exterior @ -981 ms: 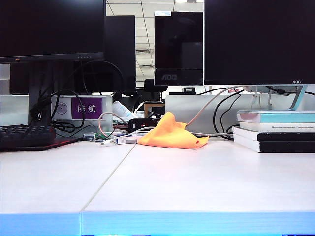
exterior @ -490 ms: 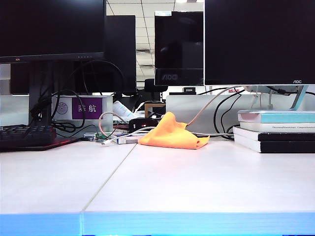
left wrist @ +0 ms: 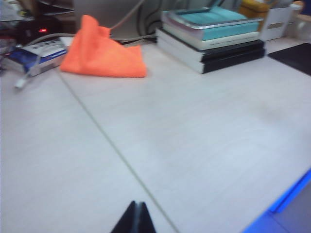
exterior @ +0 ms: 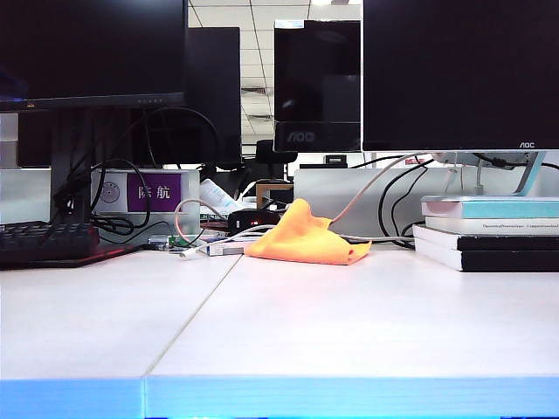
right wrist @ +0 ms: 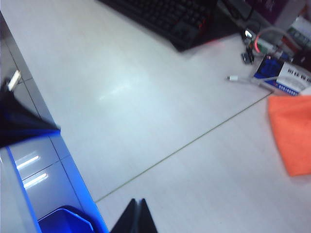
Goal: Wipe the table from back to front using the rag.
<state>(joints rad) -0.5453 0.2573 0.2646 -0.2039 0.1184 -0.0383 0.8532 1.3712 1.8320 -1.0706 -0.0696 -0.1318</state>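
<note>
The orange rag [exterior: 306, 236] lies bunched in a peak at the back of the white table [exterior: 349, 323], just right of the seam. It also shows in the left wrist view as the rag [left wrist: 102, 51], and part of the rag [right wrist: 291, 133] shows in the right wrist view. My left gripper [left wrist: 137, 205] is shut and empty, over bare table near the front edge, far from the rag. My right gripper [right wrist: 137, 202] is shut and empty too, above the table close to its blue front edge. Neither arm appears in the exterior view.
A stack of books [exterior: 489, 234] stands right of the rag. A black keyboard [exterior: 48, 243] lies at the back left. Cables, a small blue-and-white box [right wrist: 284, 77] and a purple-labelled box [exterior: 148, 194] crowd the back, under monitors [exterior: 458, 74]. A blue bin [right wrist: 65, 221] sits below the front edge.
</note>
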